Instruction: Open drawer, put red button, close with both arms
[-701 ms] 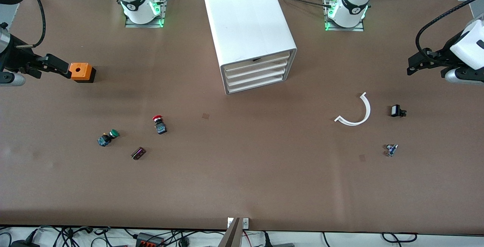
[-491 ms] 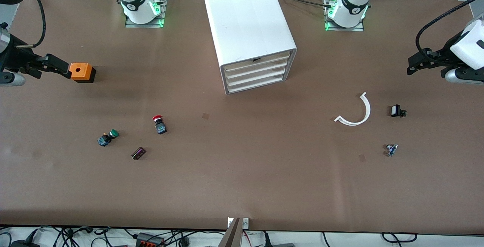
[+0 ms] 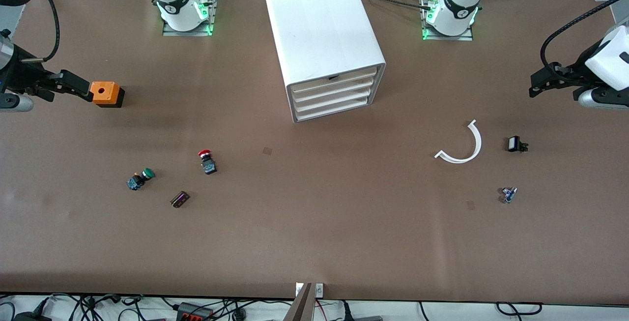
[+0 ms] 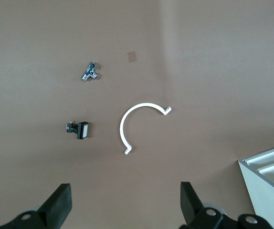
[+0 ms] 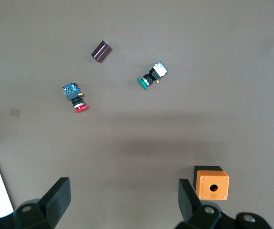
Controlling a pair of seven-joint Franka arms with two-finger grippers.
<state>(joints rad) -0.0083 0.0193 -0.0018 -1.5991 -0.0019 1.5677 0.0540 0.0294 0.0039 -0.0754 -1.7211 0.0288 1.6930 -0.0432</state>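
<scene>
1. Nothing on the tabletop (image 3: 314, 232) has shifted since the earlier frames; both arms hang where they were, waiting.
2. Largest first: the white cabinet (image 3: 322, 26) stands by the tabletop's edge where the arm bases are, between the two bases, all four drawers shut. The drawer (image 3: 330, 88) wanted is second from the top, under the one with a small dark mark.
3. The left gripper (image 4: 122, 210) hovers over the left arm's end of the tabletop, fingers spread wide, empty. A white curved strip (image 4: 139, 125) lies under it.
4. The right gripper (image 5: 122, 205) hovers at the right arm's end, beside the orange box (image 5: 212, 185), fingers likewise spread and empty.
5. The red button (image 3: 207, 161) lies on its side toward the right arm's end, nearer the front camera than the cabinet, with the green button (image 3: 139, 179) and a dark block (image 3: 180, 199) close by.
6. Opening should go best, I judge, if one gripper hooks the drawer's front lip squarely and pulls straight, perhaps with the other arm steadying the light cabinet.
7. No brand, label or writing can be read.
</scene>
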